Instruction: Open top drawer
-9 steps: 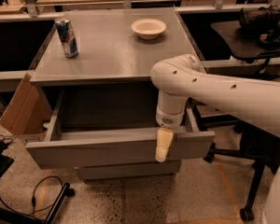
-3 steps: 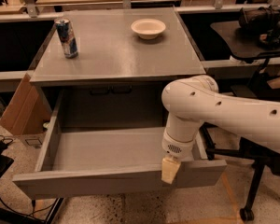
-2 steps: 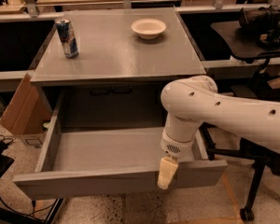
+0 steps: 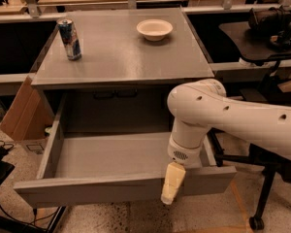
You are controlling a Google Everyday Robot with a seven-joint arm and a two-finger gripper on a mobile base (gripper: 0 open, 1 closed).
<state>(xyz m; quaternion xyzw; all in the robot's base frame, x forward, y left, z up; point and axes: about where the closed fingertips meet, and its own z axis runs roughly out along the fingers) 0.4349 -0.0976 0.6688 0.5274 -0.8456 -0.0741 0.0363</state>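
A blue-and-silver can [image 4: 69, 39] stands upright at the left of the grey cabinet top [image 4: 121, 62], well apart from a white bowl [image 4: 154, 29] near its rear. A cardboard box [image 4: 19, 113] leans at the cabinet's left side. The gripper [image 4: 172, 186] hangs low in front, a black chair base [image 4: 262, 198] farther right.

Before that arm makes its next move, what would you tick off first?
1. Is the top drawer out far enough: ok, its tray is exposed well forward of the cabinet.
2. Where the claw is: ok, it hangs over the drawer's front, towards the end nearer the arm.
3. Whether the claw has hold of that front: cannot tell.
4. The can and the bowl on the cabinet top: ok, both upright and back from the front edge.
5. The cardboard box beside the drawer: cannot tell whether it touches the drawer's side wall.
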